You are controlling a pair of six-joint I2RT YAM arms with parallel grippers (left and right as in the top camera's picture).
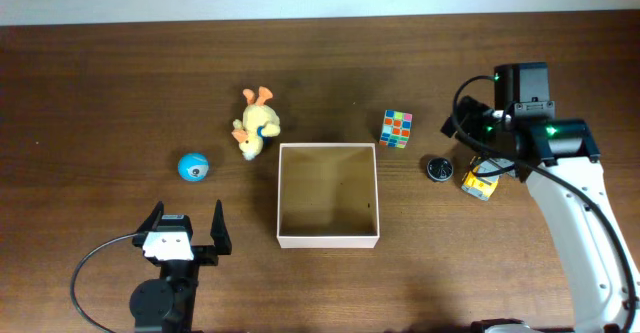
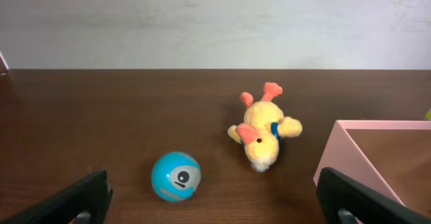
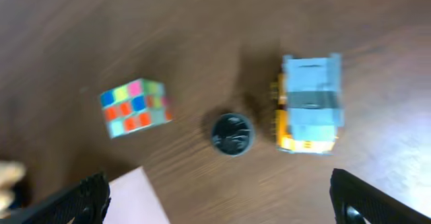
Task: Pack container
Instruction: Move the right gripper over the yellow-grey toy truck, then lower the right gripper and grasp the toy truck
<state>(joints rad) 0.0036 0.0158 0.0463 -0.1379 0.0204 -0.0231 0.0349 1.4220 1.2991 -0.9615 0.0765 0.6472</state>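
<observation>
Container (image 1: 328,240) lies between left gripper (image 1: 187,211) and right gripper (image 3: 219,183) — nearer the left — both jaws spread wide, gripping nothing.

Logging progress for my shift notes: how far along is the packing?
Done: nothing, the container is empty. In hand: nothing; left gripper and right gripper are open, the right near the yellow toy. Left: duck, ball, cube, disc and yellow toy all lie outside.
</observation>
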